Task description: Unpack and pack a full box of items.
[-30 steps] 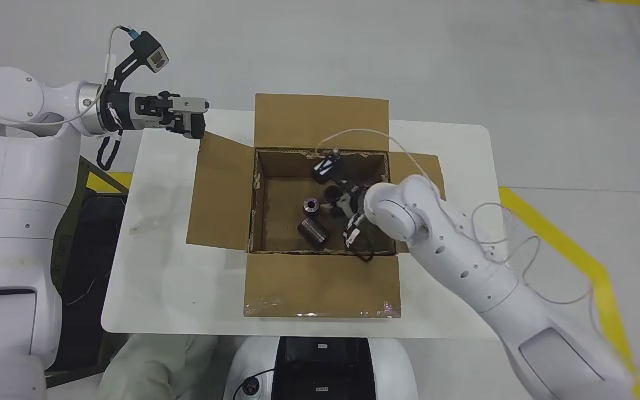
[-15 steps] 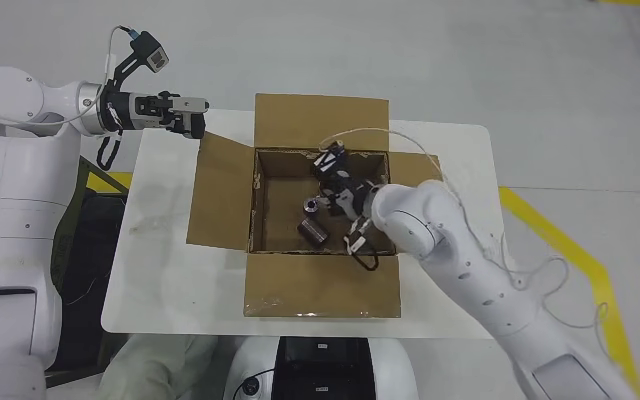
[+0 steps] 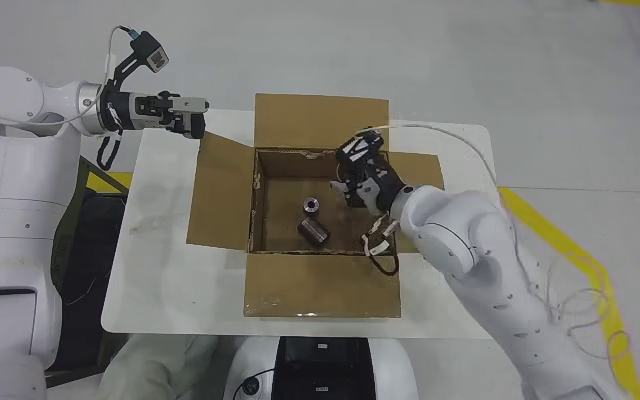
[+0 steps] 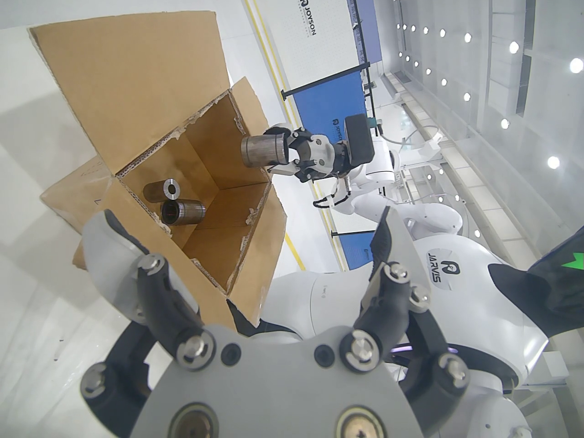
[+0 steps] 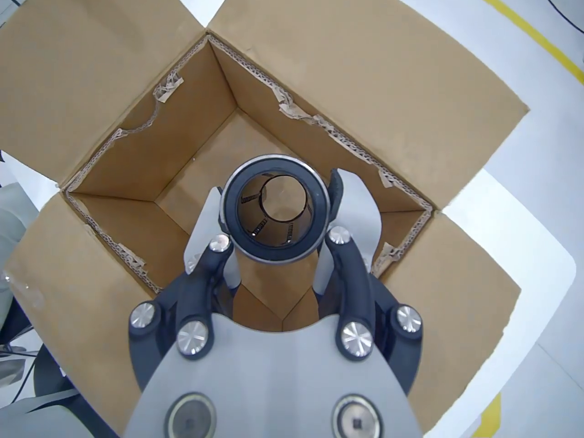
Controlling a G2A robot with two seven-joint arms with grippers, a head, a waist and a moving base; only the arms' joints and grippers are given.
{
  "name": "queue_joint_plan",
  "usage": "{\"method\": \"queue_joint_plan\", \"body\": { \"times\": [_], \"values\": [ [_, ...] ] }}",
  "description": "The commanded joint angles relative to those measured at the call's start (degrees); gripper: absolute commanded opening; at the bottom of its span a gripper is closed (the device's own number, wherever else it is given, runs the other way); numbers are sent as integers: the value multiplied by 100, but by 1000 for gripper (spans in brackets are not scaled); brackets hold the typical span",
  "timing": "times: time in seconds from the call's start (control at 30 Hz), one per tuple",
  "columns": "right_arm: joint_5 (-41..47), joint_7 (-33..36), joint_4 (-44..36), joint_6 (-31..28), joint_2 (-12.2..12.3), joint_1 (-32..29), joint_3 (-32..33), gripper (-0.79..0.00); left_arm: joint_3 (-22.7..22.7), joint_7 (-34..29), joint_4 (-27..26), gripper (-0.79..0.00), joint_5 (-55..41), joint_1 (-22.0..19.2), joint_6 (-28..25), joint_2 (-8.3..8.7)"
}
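**Short grip on smooth metal above the open box**

A metal cylinder (image 4: 263, 151) is clamped by one end between the fingers of the right gripper (image 5: 278, 211) and is held above the open box (image 5: 365, 70). Below the gripper, on the box floor, a second cylinder (image 4: 182, 212) and a third (image 4: 166, 190) are seen. Smooth metal could be lost from so short a hold and dropped onto them. A flap could be clipped if the gripper is swung out low. Well away across the box, the left gripper (image 4: 246, 230) is held open and empty.
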Motion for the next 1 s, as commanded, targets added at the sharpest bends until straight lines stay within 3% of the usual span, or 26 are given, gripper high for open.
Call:
{"method": "queue_joint_plan", "body": {
  "times": [0.0,0.5,0.97],
  "values": [
    [-62,22,-118,32,26,-126,134,-785,0,0,0,0,0,0,0,0],
    [-395,5,-920,339,207,-1284,1294,-785,0,0,0,0,0,0,0,0],
    [-222,-159,-1153,165,342,-2152,2683,-785,0,0,0,0,0,0,0,0]
  ]
}}
